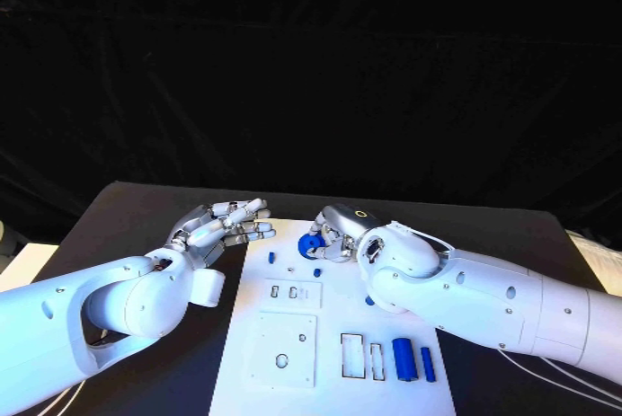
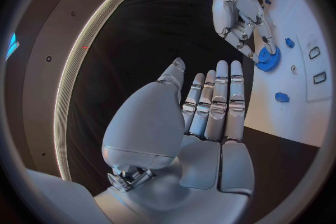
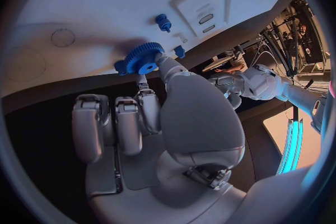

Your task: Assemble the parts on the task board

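Right robot hand (image 1: 340, 236) pinches unmarked blue gear (image 1: 311, 245)

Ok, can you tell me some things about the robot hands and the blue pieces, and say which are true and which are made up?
1. The right hand holds a blue gear. True.
2. The left hand grips a blue piece. False: it holds nothing, fingers apart.
3. Two long blue pieces lie side by side on the task board. True.
4. The blue gear lies flat in the middle of the board. False: it is between the right hand's fingers at the board's far end.
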Motion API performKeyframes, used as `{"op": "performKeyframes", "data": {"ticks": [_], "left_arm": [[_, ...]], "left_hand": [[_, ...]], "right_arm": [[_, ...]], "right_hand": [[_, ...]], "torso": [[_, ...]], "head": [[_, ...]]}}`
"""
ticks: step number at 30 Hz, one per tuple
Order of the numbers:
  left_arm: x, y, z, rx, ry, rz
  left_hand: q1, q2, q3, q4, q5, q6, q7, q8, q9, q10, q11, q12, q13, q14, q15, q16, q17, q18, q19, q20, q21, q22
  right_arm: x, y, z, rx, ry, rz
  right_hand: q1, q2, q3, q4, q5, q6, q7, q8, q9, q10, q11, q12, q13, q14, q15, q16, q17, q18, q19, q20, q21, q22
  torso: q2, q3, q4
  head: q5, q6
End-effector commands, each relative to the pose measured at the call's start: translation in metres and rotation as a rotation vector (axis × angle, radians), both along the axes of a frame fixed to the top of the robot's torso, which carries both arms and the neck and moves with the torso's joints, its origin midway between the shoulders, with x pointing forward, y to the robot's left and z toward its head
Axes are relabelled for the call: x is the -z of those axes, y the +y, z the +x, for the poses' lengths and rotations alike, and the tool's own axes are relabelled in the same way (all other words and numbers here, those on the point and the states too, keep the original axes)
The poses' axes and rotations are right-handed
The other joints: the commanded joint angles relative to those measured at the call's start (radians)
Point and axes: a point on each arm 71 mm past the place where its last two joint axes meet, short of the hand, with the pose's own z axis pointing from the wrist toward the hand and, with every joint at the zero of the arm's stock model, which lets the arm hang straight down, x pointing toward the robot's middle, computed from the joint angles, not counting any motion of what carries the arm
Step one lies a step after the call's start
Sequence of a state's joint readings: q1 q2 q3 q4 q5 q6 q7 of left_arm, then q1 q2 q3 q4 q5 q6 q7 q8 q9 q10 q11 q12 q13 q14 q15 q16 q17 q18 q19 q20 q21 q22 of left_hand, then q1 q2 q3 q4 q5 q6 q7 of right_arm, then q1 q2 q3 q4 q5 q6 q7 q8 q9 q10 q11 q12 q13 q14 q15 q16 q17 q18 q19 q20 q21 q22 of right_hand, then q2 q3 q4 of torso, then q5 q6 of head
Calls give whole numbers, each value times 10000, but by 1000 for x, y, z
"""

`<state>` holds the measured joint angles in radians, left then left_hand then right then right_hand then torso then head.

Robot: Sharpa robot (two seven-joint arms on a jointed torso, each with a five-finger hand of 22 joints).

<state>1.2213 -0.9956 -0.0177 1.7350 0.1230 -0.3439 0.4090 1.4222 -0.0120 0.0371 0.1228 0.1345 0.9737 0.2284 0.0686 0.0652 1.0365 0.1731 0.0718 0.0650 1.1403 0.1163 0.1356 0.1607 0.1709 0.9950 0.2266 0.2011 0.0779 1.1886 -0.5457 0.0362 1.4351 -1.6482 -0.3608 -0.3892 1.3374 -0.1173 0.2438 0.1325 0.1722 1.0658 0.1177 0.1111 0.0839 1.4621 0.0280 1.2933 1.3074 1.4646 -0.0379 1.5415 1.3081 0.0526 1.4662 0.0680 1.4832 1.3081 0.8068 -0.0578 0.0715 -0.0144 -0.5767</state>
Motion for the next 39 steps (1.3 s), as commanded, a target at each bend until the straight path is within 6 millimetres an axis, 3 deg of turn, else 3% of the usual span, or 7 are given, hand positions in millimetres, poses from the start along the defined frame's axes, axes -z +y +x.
{"op": "performKeyframes", "data": {"ticks": [1, 4, 11, 22, 27, 34, 39], "left_arm": [[-2, -3, -1, 202, -101, -138], [-2, -3, -1, 220, -92, -141], [-2, -4, -1, 266, -70, -150], [-2, -4, -1, 283, -59, -152], [-2, -4, -1, 296, -60, -158], [-2, -2, -1, 244, -53, -135], [-1, -1, 0, 207, -47, -119]], "left_hand": [[97, 0, -8, -47, -52, -17, 31, -34, -2, -9, 30, -45, 11, -35, 64, -32, 11, 118, -2, 48, -37, -9], [97, 0, -8, -47, -52, -17, 31, -34, -2, -9, 30, -45, 11, -35, 64, -32, 11, 118, -2, 48, -37, -9], [93, 1, -13, -50, -52, -19, 31, -35, -2, -10, 30, -46, 11, -35, 65, -37, 13, 118, -2, 48, -40, -11], [89, 2, -19, -55, -53, -20, 31, -35, -3, -11, 31, -47, 11, -36, 66, -43, 15, 118, -2, 49, -44, -14], [89, 2, -19, -55, -53, -20, 31, -35, -3, -11, 31, -47, 11, -36, 66, -43, 15, 118, -2, 49, -44, -14], [83, 3, -26, -59, -53, -23, 31, -37, -3, -15, 32, -48, 10, -37, 68, -51, 17, 117, -2, 50, -49, -17], [83, 5, -27, -61, -53, -24, 30, -37, -3, -15, 32, -49, 10, -37, 68, -53, 18, 117, -2, 51, -50, -18]], "right_arm": [[2, 0, 2, 115, 43, -51], [2, 0, 3, 139, 142, -8], [4, 1, 5, 177, 320, -102], [5, 2, 5, 112, 462, -279], [1, -3, 2, 57, 122, 229], [-13, -38, -5, -1018, -257, 2861], [-22, -77, -7, -1259, 106, 4008]], "right_hand": [[-278, 39, 11, 156, -141, -464, 137, -253, -136, -70, 133, -98, 701, 956, 36, 34, 2137, -117, 229, -19, -4, 674], [-428, 57, -22, 274, -270, -914, 263, -491, -195, -112, 249, -162, 667, 954, 138, 29, 2129, -114, 219, 72, -16, 657], [-591, -45, -142, 457, -449, -1264, 358, -508, -183, -220, 347, -332, 566, 946, 234, 11, 2099, -97, 185, 182, -51, 590], [-636, -141, -287, 561, -421, -1170, 343, -429, -132, -235, 348, -327, 572, 945, 250, 11, 2100, -93, 179, 215, -57, 583], [-643, -115, -329, 613, -336, -1055, 318, -399, -109, -198, 326, -244, 626, 951, 235, 25, 2127, -99, 194, 209, -42, 616], [-294, -22, -268, 460, -9, -1255, 362, -503, -155, -284, 349, -374, 546, 930, 242, -24, 2041, -79, 147, 207, -91, 517], [-2, 36, -179, 232, 147, -1187, 364, -459, -134, -368, 349, -495, 472, 923, 249, -40, 2018, -64, 105, 218, -130, 447]], "torso": [[-2, 1, -2], [-1, 3, 1], [6, 6, 7], [-1, 3, -10], [-5, 13, 12], [-45, 15, -56], [-124, 79, -222]], "head": [[-10, 12], [-18, 8], [-27, 4], [-11, -14], [-19, 7], [8, 3], [74, 23]]}}
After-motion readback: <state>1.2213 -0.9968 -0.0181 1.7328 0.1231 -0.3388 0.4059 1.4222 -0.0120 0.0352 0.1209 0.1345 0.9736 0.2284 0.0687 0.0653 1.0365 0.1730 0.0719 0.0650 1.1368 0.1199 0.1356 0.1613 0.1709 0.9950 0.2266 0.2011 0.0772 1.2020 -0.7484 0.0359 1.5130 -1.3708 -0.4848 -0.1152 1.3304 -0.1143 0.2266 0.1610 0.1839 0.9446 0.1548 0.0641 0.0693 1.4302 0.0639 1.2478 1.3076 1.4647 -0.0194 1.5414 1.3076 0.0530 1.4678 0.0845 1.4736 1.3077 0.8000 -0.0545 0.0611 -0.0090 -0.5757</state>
